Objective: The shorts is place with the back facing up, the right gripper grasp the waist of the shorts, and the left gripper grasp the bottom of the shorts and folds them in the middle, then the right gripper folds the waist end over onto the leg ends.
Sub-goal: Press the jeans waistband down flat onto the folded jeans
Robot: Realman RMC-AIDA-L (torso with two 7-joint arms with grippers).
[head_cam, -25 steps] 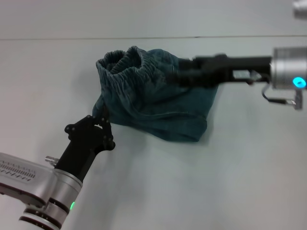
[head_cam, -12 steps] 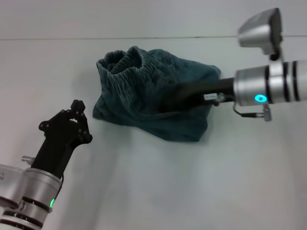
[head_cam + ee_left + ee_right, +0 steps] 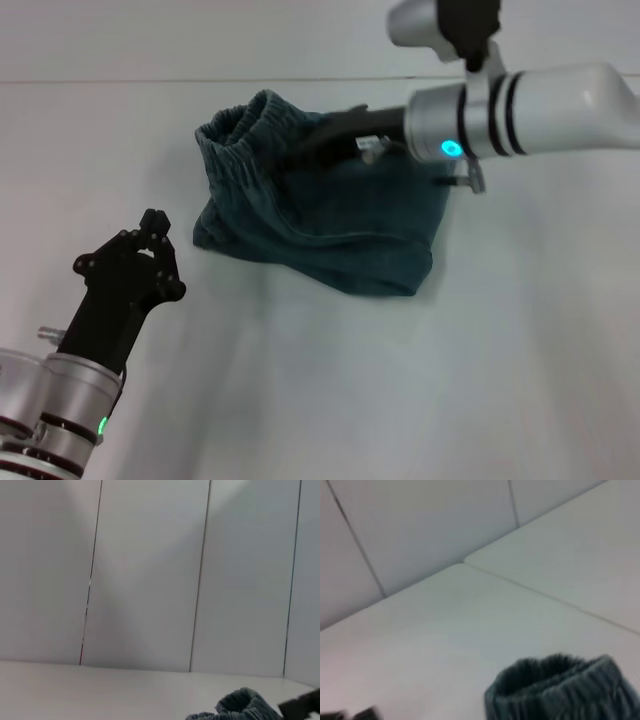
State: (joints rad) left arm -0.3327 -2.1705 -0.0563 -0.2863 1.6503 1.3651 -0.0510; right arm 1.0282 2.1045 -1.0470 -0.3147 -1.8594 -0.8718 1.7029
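The blue-green denim shorts (image 3: 340, 215) lie bunched and folded in the middle of the white table. Their ruffled waist (image 3: 235, 135) stands up at the far left end. My right gripper (image 3: 300, 155) reaches in from the right, low over the shorts, with its tip at the waist. The right wrist view shows the waist (image 3: 560, 687) close below it. My left gripper (image 3: 153, 225) sits near the table's front left, shut on nothing and clear of the shorts' near left corner. The leg hems are hidden in the fold.
The white table (image 3: 400, 380) spreads out around the shorts. A seam line (image 3: 120, 80) runs across its far side. In the left wrist view, panelled walls (image 3: 150, 580) rise behind the table, with the waist (image 3: 245, 707) low in view.
My right gripper has swung down and left across the shorts to the waist, and the waist opening has flattened leftward. The left gripper has backed away from the shorts' corner, still shut.
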